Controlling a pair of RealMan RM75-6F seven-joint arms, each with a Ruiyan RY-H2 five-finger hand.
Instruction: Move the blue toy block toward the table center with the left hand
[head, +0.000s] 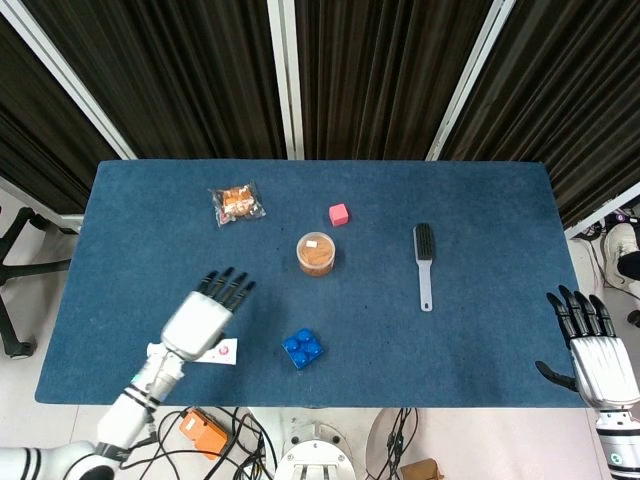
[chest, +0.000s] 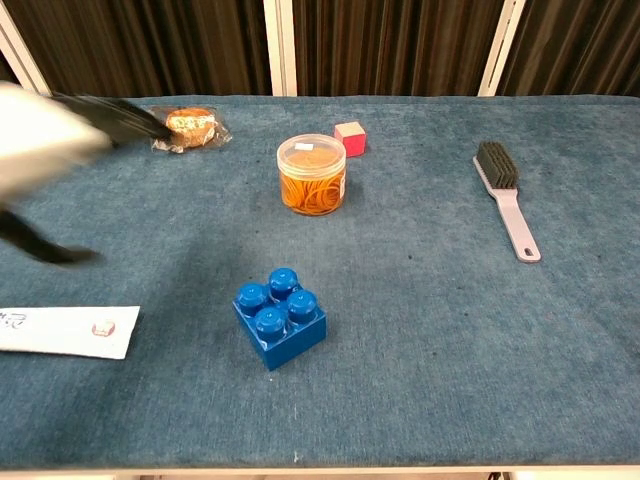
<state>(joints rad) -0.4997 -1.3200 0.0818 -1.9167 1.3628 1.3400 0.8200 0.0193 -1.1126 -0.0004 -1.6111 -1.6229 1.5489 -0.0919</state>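
Note:
The blue toy block (head: 302, 349) (chest: 280, 316) stands alone on the blue table near its front edge, studs up, with nothing touching it. My left hand (head: 205, 314) (chest: 45, 140) hovers to the left of the block, well apart from it, fingers spread and holding nothing; the chest view shows it blurred at the left edge. My right hand (head: 590, 341) stays off the table's right front corner, fingers apart and empty.
A jar of orange rubber bands (head: 316, 253) (chest: 312, 175) and a pink cube (head: 339, 213) lie behind the block. A snack packet (head: 237, 203) is at the back left, a brush (head: 425, 263) to the right, and a white tube (chest: 65, 331) at the front left.

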